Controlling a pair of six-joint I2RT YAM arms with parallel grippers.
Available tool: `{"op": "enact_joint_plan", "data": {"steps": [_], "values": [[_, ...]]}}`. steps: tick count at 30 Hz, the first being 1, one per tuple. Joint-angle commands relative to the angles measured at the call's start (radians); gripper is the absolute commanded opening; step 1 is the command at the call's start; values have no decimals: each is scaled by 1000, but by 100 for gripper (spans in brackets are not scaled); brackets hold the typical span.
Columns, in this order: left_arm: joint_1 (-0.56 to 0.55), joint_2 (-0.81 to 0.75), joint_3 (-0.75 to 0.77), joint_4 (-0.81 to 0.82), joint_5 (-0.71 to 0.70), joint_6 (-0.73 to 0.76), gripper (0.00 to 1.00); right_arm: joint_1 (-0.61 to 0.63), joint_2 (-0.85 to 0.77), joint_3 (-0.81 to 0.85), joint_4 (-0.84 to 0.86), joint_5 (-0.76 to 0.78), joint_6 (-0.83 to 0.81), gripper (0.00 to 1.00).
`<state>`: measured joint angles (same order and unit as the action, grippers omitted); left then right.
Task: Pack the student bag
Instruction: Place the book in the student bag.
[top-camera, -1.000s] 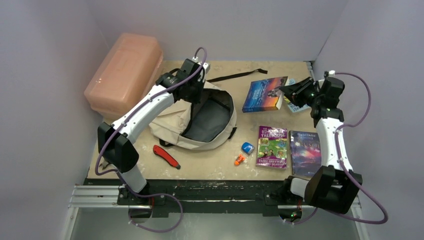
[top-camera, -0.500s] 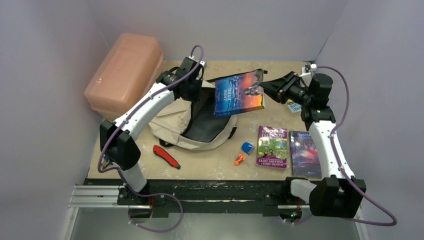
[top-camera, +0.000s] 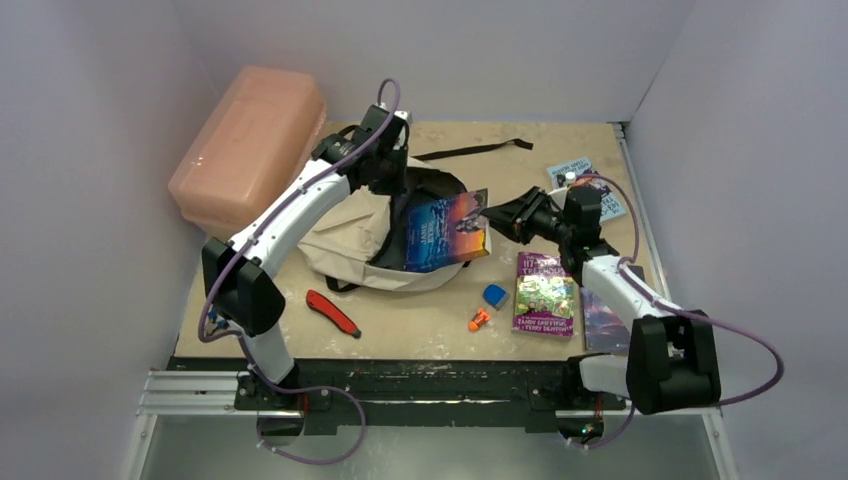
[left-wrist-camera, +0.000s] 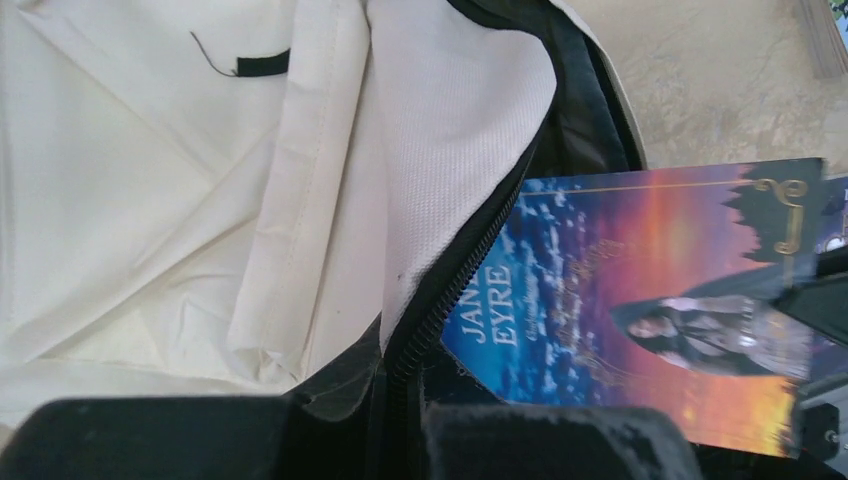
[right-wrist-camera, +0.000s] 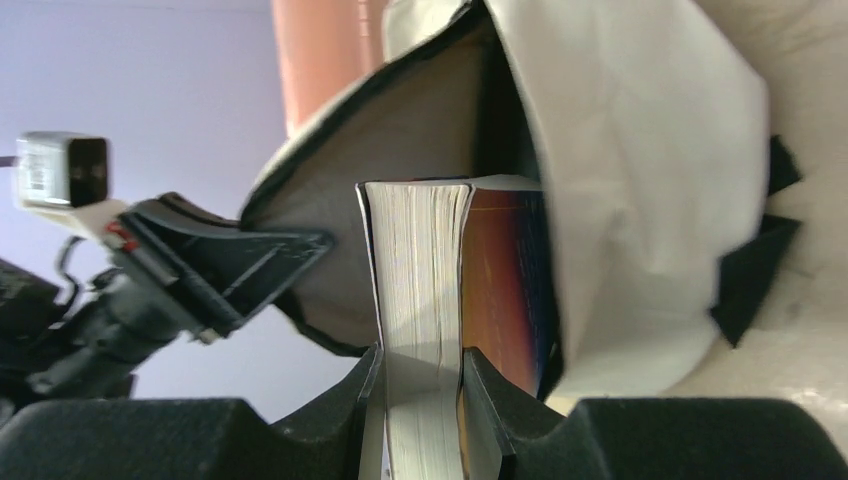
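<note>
Pale lilac walls (top-camera: 90, 200) on 3 sides; beige tabletop (top-camera: 560, 135) w/ metal rail (top-camera: 190, 390) at front.

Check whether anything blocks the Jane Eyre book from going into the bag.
Nothing visible does. The left gripper holds the student bag by its zipper rim, mouth open, and the Jane Eyre book in the right gripper has its leading edge at the opening.

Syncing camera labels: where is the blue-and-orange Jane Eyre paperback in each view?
Top external: centre, blue-and-orange Jane Eyre paperback tilted over the mouth of the beige fabric backpack.
Left wrist: lower right, cover facing the camera, beside the zip edge.
Right wrist: bottom centre, page edge on, clamped in the right pincer.
Shared landmark: the backpack's open mouth.
</note>
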<state>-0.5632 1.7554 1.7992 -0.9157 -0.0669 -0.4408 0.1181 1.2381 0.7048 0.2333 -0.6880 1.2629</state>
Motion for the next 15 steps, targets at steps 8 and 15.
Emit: {"op": "enact_joint_plan", "data": {"steps": [8, 15], "values": [[-1, 118, -103, 139, 204, -152, 0, 27, 154, -135, 290, -80, -218, 11], [-15, 164, -132, 180, 259, -196, 0, 42, 218, -142, 285, -134, -285, 45]]}}
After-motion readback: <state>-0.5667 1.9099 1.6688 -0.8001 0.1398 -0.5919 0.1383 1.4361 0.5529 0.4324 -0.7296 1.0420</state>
